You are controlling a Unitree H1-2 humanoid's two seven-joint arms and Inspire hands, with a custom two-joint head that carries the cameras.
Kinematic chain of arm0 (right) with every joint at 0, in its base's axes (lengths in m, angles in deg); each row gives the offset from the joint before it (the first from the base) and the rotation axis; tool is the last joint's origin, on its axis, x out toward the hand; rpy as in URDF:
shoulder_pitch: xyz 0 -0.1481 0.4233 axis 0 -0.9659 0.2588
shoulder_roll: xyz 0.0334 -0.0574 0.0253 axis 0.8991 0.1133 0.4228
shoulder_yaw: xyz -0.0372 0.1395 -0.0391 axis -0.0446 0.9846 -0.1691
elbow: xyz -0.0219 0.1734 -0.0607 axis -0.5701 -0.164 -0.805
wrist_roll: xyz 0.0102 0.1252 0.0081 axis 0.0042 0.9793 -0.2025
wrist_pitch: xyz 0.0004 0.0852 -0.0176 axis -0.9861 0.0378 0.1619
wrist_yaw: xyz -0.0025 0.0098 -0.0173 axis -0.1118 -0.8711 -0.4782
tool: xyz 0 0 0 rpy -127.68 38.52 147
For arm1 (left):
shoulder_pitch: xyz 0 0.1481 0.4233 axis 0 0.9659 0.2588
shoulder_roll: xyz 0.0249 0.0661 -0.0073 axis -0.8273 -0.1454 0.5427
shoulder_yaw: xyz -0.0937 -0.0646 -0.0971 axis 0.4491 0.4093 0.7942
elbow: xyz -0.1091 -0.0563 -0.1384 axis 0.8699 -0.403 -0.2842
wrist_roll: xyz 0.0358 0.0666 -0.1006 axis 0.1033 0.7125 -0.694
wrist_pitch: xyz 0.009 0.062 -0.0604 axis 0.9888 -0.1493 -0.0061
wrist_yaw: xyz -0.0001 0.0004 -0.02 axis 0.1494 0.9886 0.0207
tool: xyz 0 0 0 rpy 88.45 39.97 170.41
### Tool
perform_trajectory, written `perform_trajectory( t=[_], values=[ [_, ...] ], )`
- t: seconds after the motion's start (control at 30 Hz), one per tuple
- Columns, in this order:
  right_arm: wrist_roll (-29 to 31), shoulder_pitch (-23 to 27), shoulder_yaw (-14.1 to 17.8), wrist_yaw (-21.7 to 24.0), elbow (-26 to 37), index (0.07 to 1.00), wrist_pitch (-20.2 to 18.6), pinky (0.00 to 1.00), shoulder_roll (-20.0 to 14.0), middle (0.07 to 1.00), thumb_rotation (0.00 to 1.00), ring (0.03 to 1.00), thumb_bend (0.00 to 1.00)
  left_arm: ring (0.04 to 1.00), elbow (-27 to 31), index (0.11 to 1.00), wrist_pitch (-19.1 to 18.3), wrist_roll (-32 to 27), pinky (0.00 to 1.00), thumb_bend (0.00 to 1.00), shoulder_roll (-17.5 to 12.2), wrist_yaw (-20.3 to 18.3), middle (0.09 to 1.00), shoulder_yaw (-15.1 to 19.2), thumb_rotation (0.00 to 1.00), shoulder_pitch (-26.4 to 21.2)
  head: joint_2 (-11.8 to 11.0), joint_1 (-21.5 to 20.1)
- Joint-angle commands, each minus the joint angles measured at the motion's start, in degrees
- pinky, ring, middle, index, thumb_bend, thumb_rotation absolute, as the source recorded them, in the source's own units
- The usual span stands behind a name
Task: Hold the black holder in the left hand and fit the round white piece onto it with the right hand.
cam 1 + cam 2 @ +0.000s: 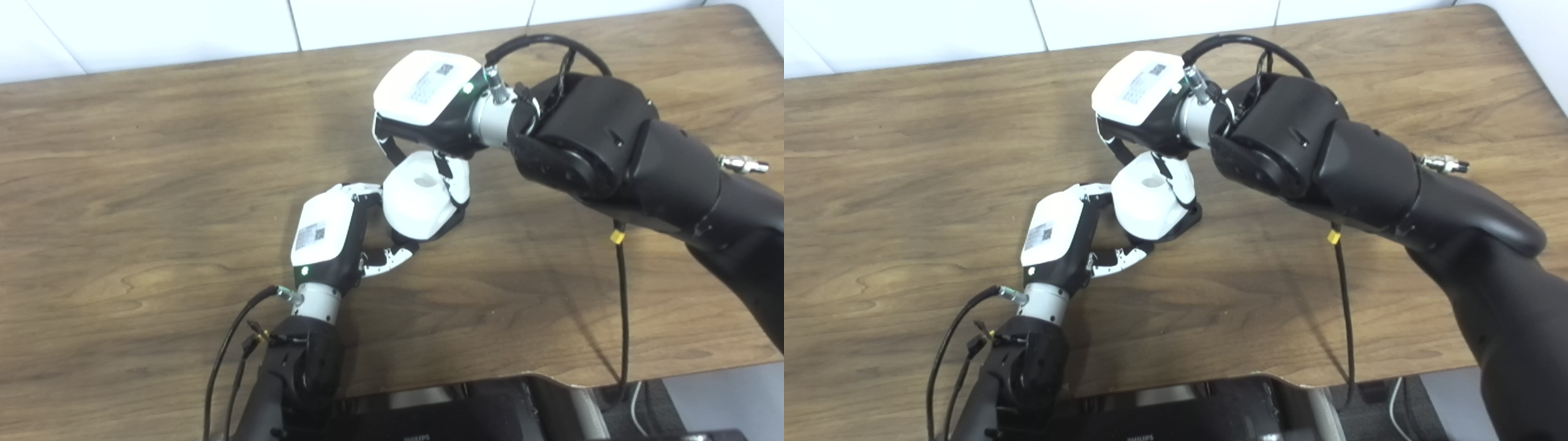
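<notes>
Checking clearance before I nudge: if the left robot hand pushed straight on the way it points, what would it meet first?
Probably the round white piece, right at the left robot hand's fingertips; contact is unclear.

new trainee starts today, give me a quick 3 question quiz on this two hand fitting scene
1. True or false: the round white piece lies alone on the table, away from both hands.
2. Which hand reaches the white piece from above? A) right hand B) left hand C) neither
3. Fill in: the dark part showing under the white piece, by the table, is the black ____.

Key
1. False: both hands are at it, right fingers wrapped over it.
2. A
3. holder, only partly visible.
</notes>
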Motion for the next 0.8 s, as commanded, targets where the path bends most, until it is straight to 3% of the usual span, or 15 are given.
perform_trajectory(
  t=[0.0, 0.77],
  values=[
    [-0.91, 1.85, 1.04, 5.94, 0.85, 0.481, -1.62, 0.65, -0.4, 0.735, 0.13, 0.84, 0.52, 0.807, 1.85, 0.483, 0.93, 0.71, 0.88, 0.52, 0.58, 1.04, 0.747, -0.06, 0.06, -1.08, 0.09, 0.0],
    [-3.13, 0.67, -1.85, 5.94, 0.86, 0.482, -1.63, 0.63, -0.56, 0.733, 0.13, 0.848, 0.52, 0.807, 2.52, 0.483, 0.57, 0.67, 0.87, 0.52, 1.09, 0.89, 0.747, 0.04, 0.05, -1.12, 0.14, 0.18]
  ],
)
